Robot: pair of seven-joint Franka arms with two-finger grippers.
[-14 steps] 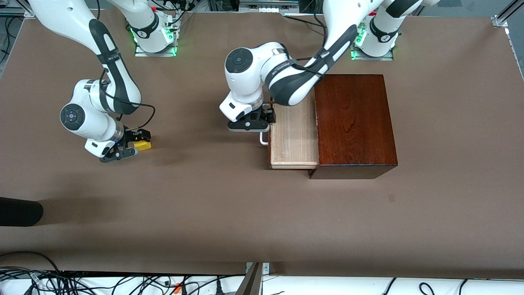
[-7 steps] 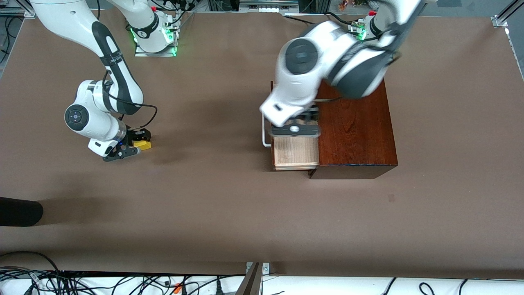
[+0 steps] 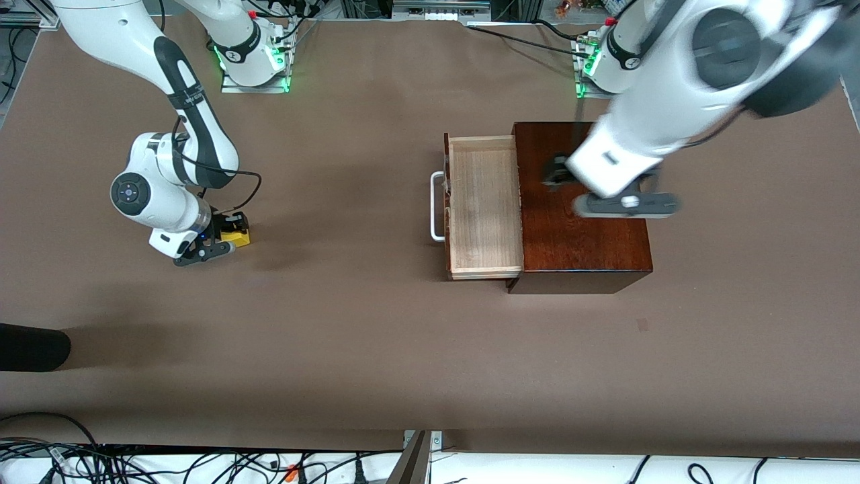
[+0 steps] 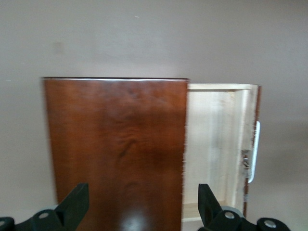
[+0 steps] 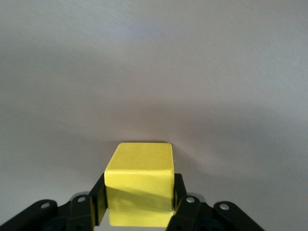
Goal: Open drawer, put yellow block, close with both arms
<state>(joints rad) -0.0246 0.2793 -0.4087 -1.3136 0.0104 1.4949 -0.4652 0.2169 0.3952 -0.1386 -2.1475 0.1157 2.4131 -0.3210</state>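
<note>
The right gripper [image 3: 225, 236] is clamped on the yellow block [image 3: 235, 236], low at the table [image 3: 349, 336] toward the right arm's end. In the right wrist view the block [image 5: 139, 190] is a plain, bright yellow cube with clean edges, its two side faces pressed between the black fingers [image 5: 96, 204]; whether it rests on the table or is just clear of it cannot be told.

The left gripper [image 3: 591, 195] is up in the air over the glossy mahogany-coloured box [image 3: 591, 249], its fingers spread wide and holding nothing. The front view blurs this arm, but the left wrist view shows the two fingertips [image 4: 72, 204] well apart, looking down on the box top [image 4: 115, 154] and the drawer [image 4: 216, 144].

The drawer [image 3: 484, 208] is pulled out of the box toward the right arm's end, at about 9 o'clock from the box in the front view. It is a pale light-wood tray with a dark reddish-brown front and a white U-shaped handle [image 3: 435, 205]. Its inside shows only bare wood. The block lies well apart from it, at about 9 o'clock from the handle.
</note>
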